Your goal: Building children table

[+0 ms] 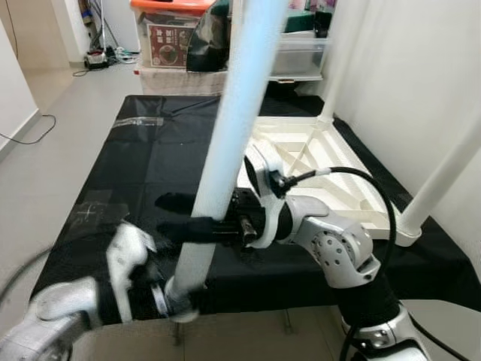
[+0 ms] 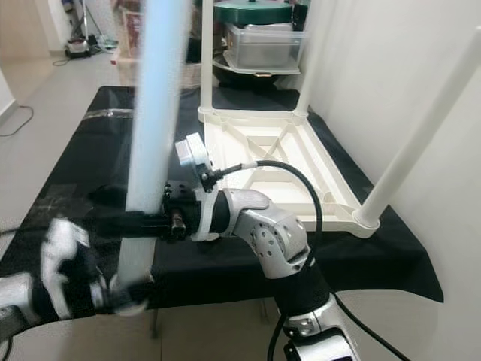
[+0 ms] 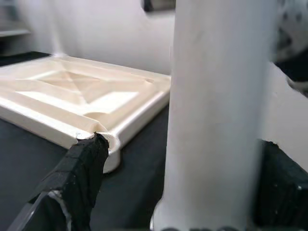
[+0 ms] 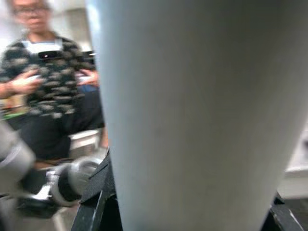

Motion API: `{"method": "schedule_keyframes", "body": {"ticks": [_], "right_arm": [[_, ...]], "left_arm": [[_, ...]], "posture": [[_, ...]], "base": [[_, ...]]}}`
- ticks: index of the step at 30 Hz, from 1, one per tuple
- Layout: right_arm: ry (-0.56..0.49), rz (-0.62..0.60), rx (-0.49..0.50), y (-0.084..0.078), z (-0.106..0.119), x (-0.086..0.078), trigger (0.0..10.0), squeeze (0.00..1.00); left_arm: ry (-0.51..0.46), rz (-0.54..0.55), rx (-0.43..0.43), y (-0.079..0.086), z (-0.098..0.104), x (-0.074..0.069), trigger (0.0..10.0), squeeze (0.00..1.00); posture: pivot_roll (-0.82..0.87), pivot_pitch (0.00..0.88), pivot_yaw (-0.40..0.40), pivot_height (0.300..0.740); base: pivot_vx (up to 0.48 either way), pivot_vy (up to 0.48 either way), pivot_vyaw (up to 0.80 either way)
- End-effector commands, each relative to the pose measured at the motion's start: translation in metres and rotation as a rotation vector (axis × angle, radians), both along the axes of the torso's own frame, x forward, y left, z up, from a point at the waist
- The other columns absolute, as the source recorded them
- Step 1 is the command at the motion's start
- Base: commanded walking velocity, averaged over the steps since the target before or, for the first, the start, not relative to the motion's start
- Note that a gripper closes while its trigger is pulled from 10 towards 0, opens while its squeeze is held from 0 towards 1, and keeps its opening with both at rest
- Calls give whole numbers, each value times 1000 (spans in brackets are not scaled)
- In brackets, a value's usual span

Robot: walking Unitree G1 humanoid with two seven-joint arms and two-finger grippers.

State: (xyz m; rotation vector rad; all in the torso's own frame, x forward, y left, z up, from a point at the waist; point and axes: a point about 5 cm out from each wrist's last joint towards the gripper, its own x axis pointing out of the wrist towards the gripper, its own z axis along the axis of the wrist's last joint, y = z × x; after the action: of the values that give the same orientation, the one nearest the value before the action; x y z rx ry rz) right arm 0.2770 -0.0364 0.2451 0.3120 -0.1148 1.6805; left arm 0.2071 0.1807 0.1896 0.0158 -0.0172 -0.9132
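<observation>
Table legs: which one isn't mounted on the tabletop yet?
The pale leg held upright by the right gripper mid-shaft, left gripper open around its base. The other legs stand fixed in the upturned tabletop's corners.

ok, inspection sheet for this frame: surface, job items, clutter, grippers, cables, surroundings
Surface: black cloth spread over a table standing on grey floor.
Job's things: white tabletop lying upside down on the cloth, three legs fitted; loose white leg held nearly upright.
Clutter: nothing seen on the cloth.
Grippers: right gripper clamped around the leg mid-height; left gripper at the leg's lower end, blurred, jaws either side of it.
Cables: black cable looping over the right arm; cord on the floor.
Surroundings: storage bins behind, white wall to the right, person nearby.
</observation>
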Motion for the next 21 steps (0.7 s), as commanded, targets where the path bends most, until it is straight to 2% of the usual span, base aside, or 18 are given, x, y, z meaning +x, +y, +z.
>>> {"method": "schedule_keyframes", "body": {"ticks": [1,2,4,5,7,8,9,10,11,12,13,16,17,18,19,20,21], "right_arm": [[-3,-23,0,-2,0,3,0,0],[14,-167,-33,-7,-2,19,0,0],[14,-167,-33,-7,-2,19,0,0],[44,-342,-103,-13,-6,39,0,0],[44,-342,-103,-13,-6,39,0,0],[92,-526,-166,-23,-11,58,0,0],[92,-526,-166,-23,-11,58,0,0],[136,-678,-202,-35,-13,72,0,0],[136,-678,-202,-35,-13,72,0,0],[165,-769,-214,-44,-14,80,0,0],[165,-769,-214,-44,-14,80,0,0],[185,-997,-215,-60,-9,97,0,0],[185,-997,-215,-60,-9,97,0,0],[192,-1068,-220,-64,-7,102,0,0],[192,-1068,-220,-64,-7,102,0,0],[213,-1156,-203,-68,-2,108,0,0],[213,-1156,-203,-68,-2,108,0,0]], "left_arm": [[8,18,2,4,2,-2,10000,1000],[16,23,-2,9,2,-9,10000,1000],[16,23,-2,9,2,-9,10000,1000],[16,61,9,15,1,-14,10000,655],[16,61,9,15,1,-14,10000,655],[6,147,39,24,-1,-14,10000,0],[6,147,39,24,-1,-14,10000,0],[-15,271,36,36,-1,-13,10000,0],[-15,271,36,36,-1,-13,10000,0],[-34,361,27,44,0,-12,10000,0],[-34,361,27,44,0,-12,10000,0],[-77,580,13,62,0,-4,10000,0],[-77,580,13,62,0,-4,10000,0],[-76,643,19,68,-2,-1,10000,0],[-76,643,19,68,-2,-1,10000,0],[-68,725,58,77,-8,4,10000,0],[-68,725,58,77,-8,4,10000,0]], "posture": [[72,0,-42,740],[71,0,-43,740],[71,0,-43,740],[74,0,-45,740],[74,0,-45,740],[79,0,-52,740],[79,0,-52,740],[80,0,-53,740],[80,0,-53,740],[85,0,-57,740],[85,0,-57,740],[91,0,-61,740],[91,0,-61,740],[92,0,-60,740],[92,0,-60,740],[91,0,-59,740],[91,0,-59,740]], "base": [[0,0,0],[0,0,0],[0,0,0],[0,0,0],[0,0,0],[0,0,0],[0,0,0],[0,0,0],[0,0,0],[0,0,0],[0,0,0],[0,0,0],[0,0,0],[0,0,0],[0,0,0],[0,0,0],[0,0,0]]}}
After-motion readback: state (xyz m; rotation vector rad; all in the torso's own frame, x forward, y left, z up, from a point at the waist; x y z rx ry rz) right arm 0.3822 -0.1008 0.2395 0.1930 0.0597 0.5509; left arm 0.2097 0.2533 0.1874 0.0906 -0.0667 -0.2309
